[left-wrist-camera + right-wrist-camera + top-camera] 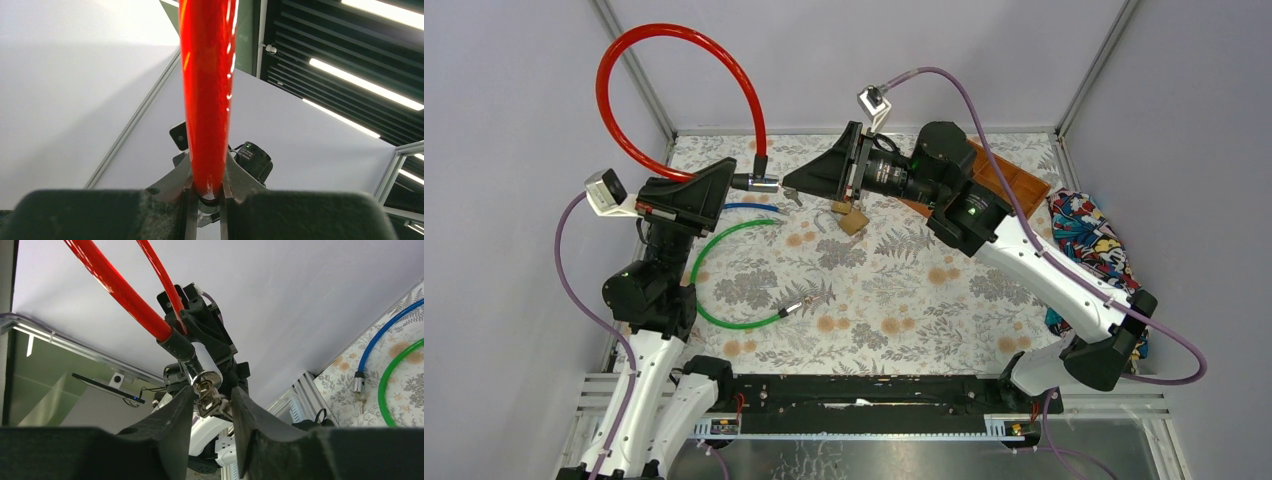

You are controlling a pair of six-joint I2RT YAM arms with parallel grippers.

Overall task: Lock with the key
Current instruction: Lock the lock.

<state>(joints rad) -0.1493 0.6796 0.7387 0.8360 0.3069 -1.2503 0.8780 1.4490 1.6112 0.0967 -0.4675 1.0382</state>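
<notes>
Left claw (206, 194) clamps lock (629, 60); right claw (212, 393) pinches key (206, 401) at cylinder. Looks like the turn step: next, roll wrist, hold lock steady.

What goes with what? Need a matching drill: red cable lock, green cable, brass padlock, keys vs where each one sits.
Things:
1. red cable lock
2. green cable
3. brass padlock
4. keys

Places:
a. lying on the table near the right tool
b. at the lock's end, between the right tool's fingers
c. looped flat on the table
d. clamped in the left tool, arching up in the air

Pairs: 1-d, 2-c, 3-a, 4-b
</notes>
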